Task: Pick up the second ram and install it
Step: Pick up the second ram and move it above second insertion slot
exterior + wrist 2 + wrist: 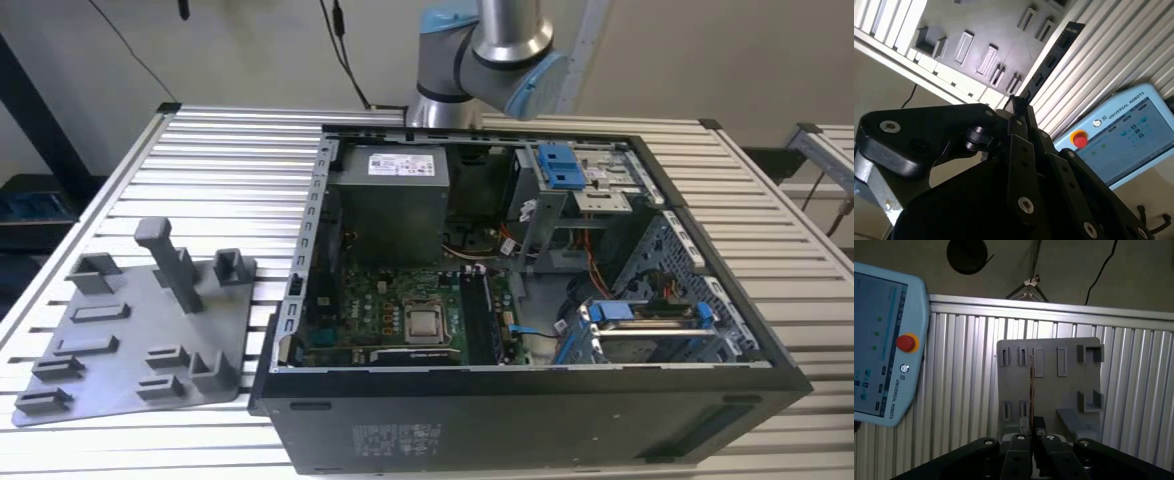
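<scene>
In both wrist views my gripper [1019,107] [1032,432] is shut on the second ram. The ram [1054,55] is a long, dark, narrow stick with black chips that juts out past the fingertips. In the first wrist view the ram [1031,390] shows edge-on as a thin line. It hangs in the air above the flat grey tray [979,30] [1064,390] with its upright pegs and slots. In the exterior view the arm [487,60] rises out of the picture behind the open computer case [534,400], whose motherboard [400,300] lies exposed.
The grey tray [134,330] lies on the slatted metal table at the exterior view's left, beside the case. Inside the case are a grey power supply [387,200] and blue drive brackets [561,165]. A pale blue teach pendant [1124,135] [879,340] rests on the table.
</scene>
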`<action>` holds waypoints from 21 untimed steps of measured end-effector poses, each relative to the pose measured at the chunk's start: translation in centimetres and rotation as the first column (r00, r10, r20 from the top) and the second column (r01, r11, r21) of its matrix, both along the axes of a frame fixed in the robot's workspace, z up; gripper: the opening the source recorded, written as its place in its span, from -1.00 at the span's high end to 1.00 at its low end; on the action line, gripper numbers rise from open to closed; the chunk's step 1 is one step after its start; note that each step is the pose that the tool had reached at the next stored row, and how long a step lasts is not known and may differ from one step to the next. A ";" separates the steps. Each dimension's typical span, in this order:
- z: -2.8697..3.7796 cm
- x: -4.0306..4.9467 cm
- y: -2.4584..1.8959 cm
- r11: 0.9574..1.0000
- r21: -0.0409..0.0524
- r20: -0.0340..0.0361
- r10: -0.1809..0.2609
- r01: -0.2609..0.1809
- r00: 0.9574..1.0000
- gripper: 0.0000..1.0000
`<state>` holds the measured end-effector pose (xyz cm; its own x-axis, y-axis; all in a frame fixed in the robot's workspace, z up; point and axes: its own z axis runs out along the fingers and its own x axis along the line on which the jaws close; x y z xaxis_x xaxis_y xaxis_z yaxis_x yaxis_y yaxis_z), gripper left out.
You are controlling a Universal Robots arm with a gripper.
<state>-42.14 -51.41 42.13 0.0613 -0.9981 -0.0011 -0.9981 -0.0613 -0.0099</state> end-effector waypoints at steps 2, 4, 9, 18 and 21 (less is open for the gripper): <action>0.03 0.00 0.00 1.000 0.000 0.000 0.000 0.000 1.000 0.72; 0.05 0.00 0.00 1.000 0.000 0.000 0.000 0.000 1.000 0.72; 0.05 0.34 0.00 1.000 0.000 0.000 0.000 0.000 1.000 0.72; 0.05 2.54 0.00 1.000 0.000 -0.001 0.000 0.000 1.000 0.72; 0.05 3.52 0.00 1.000 0.000 -0.001 0.000 0.000 1.000 0.72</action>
<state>-38.62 -51.41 42.18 0.0613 -0.9981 -0.0009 -0.9981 -0.0612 -0.0086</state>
